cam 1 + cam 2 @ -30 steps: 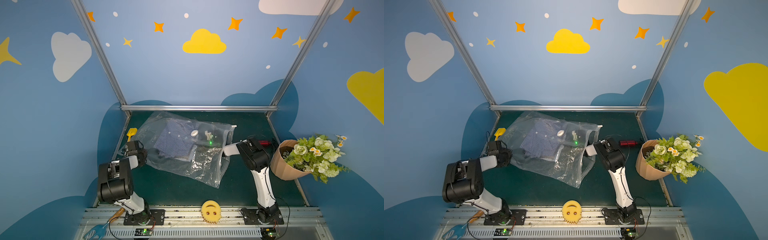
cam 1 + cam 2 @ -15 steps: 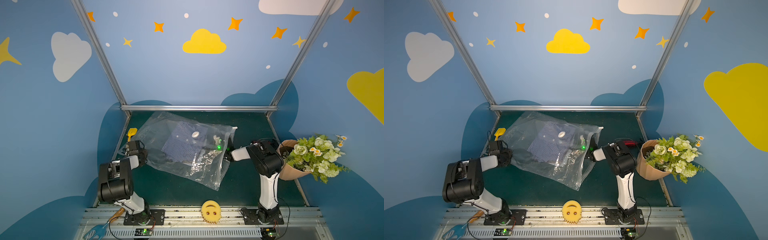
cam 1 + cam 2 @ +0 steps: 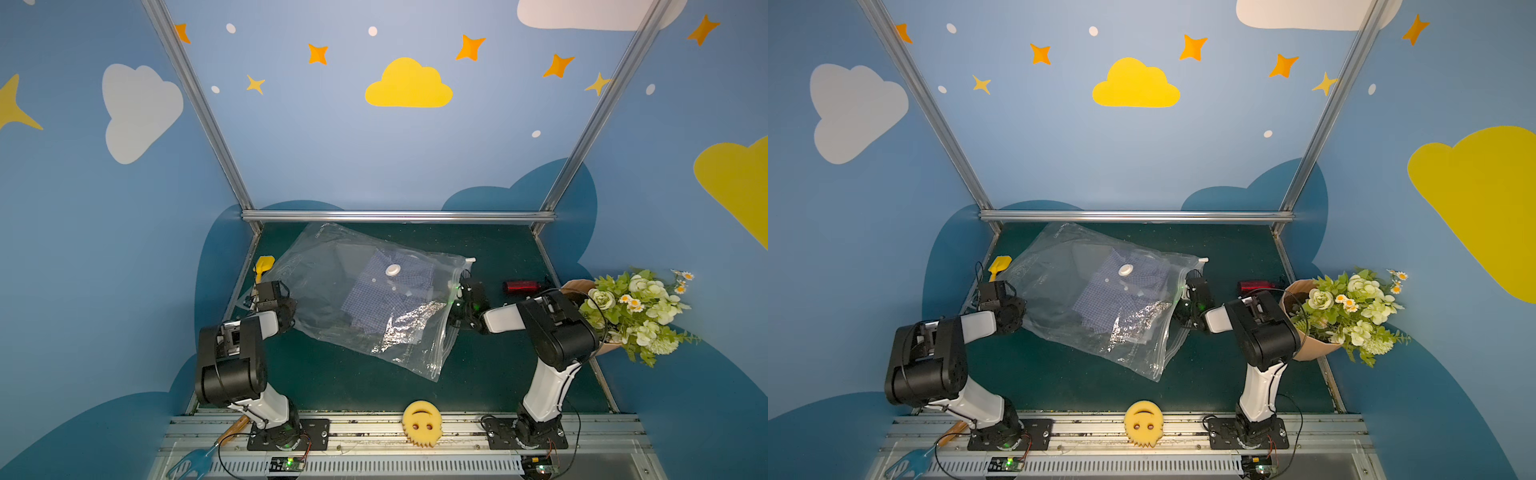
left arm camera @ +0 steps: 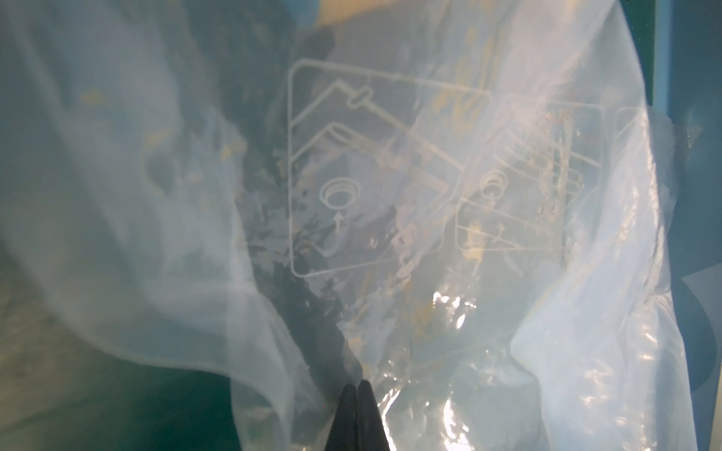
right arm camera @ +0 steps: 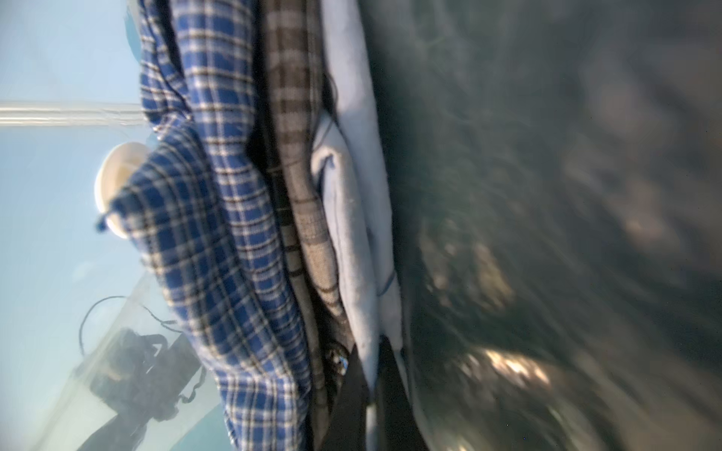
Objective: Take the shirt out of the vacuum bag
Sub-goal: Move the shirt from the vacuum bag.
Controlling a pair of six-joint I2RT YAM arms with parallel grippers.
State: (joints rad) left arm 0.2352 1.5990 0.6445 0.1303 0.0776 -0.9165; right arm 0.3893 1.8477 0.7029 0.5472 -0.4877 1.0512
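Nearest the front, a yellow smiley sponge (image 3: 420, 423) sits on the rail. It is not part of the job. Just past it is the green table (image 3: 353, 386), and the vacuum bag (image 3: 328, 282) lies flat and slanted across the middle.

The left gripper (image 4: 357, 386) is pinched shut on the bag's clear plastic at its closed end. The right gripper (image 5: 369, 353) is at the other end, by the zip edge (image 3: 446, 345). Its two fingers are squeezed shut on a pale fold of the shirt (image 3: 382, 299).

The right arm has pulled back toward its own side in the last second, and the blue check shirt has slid along with it. It was in the middle of the bag. Now it lies close to the zip edge, under the round white valve (image 3: 393, 270).

I think the shirt is all inside still, but the pulling works. The left gripper must hold tight, or the bag will come along too.

Farther back are the white slider clip (image 3: 470, 260), a red can (image 3: 521, 286) and a yellow scoop (image 3: 264, 264).
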